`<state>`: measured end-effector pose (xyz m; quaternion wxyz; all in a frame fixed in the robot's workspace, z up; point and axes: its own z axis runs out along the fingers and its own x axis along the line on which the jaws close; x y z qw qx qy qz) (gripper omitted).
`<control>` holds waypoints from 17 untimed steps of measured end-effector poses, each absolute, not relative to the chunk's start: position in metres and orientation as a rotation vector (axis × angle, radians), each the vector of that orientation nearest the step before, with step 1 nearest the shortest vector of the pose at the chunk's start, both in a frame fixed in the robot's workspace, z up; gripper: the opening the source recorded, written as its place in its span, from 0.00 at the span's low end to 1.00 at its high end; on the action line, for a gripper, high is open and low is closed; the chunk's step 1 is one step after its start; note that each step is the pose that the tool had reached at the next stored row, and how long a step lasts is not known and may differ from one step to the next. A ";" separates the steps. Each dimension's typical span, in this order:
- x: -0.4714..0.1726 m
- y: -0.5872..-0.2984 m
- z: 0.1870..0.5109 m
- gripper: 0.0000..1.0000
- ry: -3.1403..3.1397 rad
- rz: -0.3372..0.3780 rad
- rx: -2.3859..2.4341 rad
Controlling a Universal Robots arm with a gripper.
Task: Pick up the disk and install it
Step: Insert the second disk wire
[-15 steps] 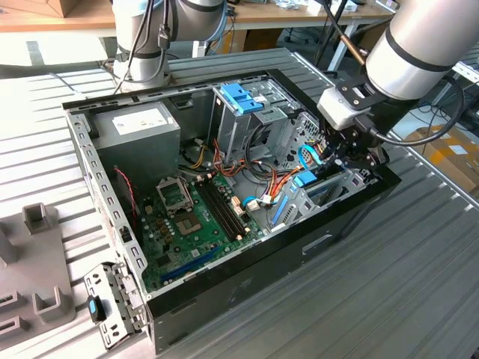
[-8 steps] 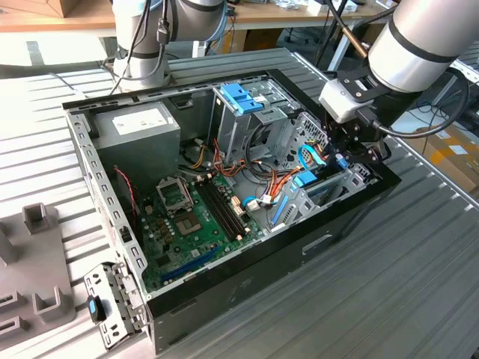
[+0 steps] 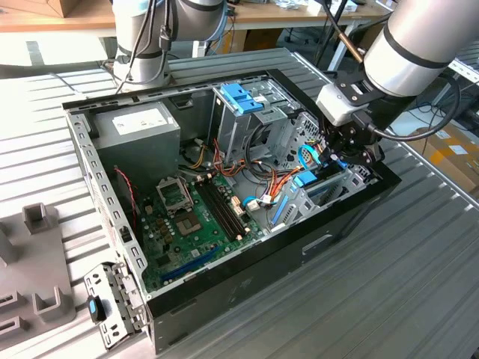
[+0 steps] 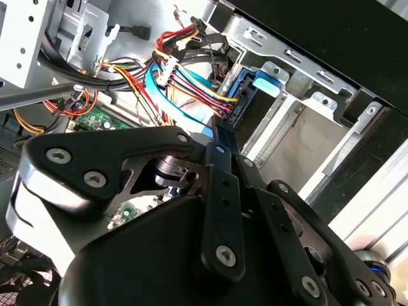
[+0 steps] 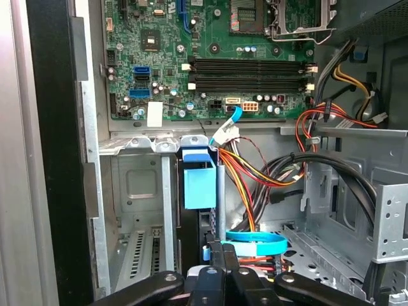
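An open black desktop computer case lies on its side on the ribbed grey metal bench. The silver robot arm reaches in from the exterior view's right, and its black end effector hangs low inside the case at the end nearest that side, over the grey sheet-metal drive cage.

In both wrist views the end effector's fingers stand close together, pointing down into the drive bay, with a dark narrow edge just beyond their tips; whether they grip anything I cannot tell. The disk with its silver body and white label cannot be made out for certain. What shows at the bay is a light blue plastic tab standing upright in a slot of the cage, seen in the second wrist view at the head of a dark blue rail.

A bundle of red, yellow and black wires and a flat light blue data cable run just beside the end effector. The green motherboard lies in the middle of the case, the grey power supply box sits at the far corner, and a blue plastic bracket tops the upright cage next to it.
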<state>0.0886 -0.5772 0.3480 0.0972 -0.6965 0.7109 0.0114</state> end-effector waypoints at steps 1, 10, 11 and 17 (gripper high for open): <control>0.089 -0.577 0.347 0.11 2.106 0.035 -2.063; 0.095 -0.577 0.345 0.11 2.109 0.040 -2.065; 0.096 -0.577 0.346 0.11 2.108 0.040 -2.065; 0.101 -0.577 0.354 0.11 2.108 0.041 -2.065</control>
